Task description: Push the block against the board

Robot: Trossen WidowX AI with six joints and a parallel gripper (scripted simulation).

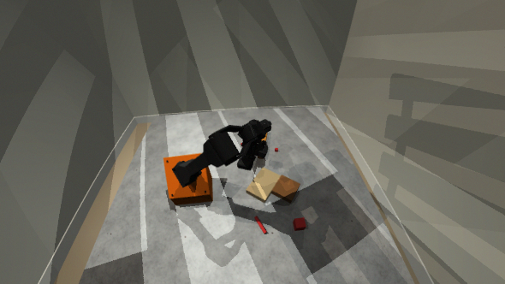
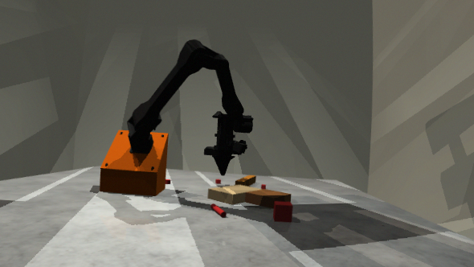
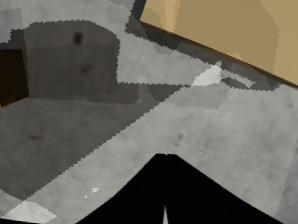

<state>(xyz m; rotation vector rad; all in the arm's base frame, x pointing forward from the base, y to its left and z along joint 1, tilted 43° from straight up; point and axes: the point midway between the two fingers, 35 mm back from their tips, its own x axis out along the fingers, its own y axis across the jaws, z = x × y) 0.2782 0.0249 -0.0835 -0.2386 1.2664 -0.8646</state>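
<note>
The tan board [image 1: 267,177] [image 2: 221,194] [image 3: 220,30] lies flat on the floor. The brown square block [image 1: 287,187] [image 2: 267,197] lies flat against its long right side, with no gap visible. The far corners of block and board look about even in the top view; exact evenness is hard to tell. My gripper [image 2: 222,173] [image 3: 164,164] is shut and empty, pointing down and raised above the floor near the board's far left side. It touches neither part. In the wrist view, floor shows between the fingertips and the board. In the top view the arm hides the fingertips.
A red cube [image 1: 299,223] [image 2: 283,211] and a red stick [image 1: 260,225] [image 2: 218,210] lie in front of the parts. An orange brick [image 2: 246,180] and small red cubes lie behind. The arm's orange base [image 1: 186,180] [image 2: 128,181] stands to the left.
</note>
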